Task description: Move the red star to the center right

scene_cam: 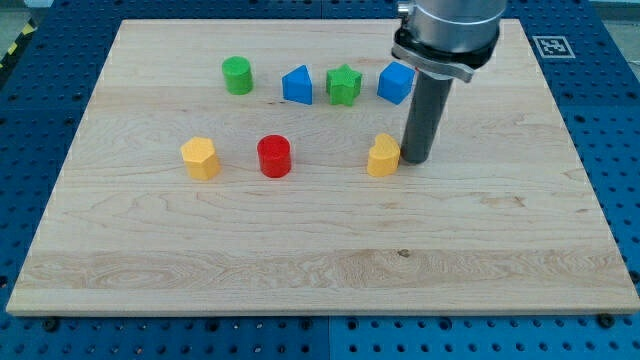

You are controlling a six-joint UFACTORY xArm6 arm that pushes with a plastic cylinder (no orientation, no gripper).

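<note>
No red star shows in the camera view. The only red block in view is a red cylinder (pixel 274 156), left of the board's middle. My tip (pixel 417 160) rests on the board right of centre, against the right side of a yellow block (pixel 383 155). The rod rises from there and passes just right of a blue cube (pixel 395 82).
A green cylinder (pixel 237 75), a blue triangular block (pixel 297 85) and a green star (pixel 343 85) stand in a row with the blue cube near the view's top. A yellow hexagonal block (pixel 200 158) sits left of the red cylinder. The wooden board (pixel 520 230) lies on a blue perforated table.
</note>
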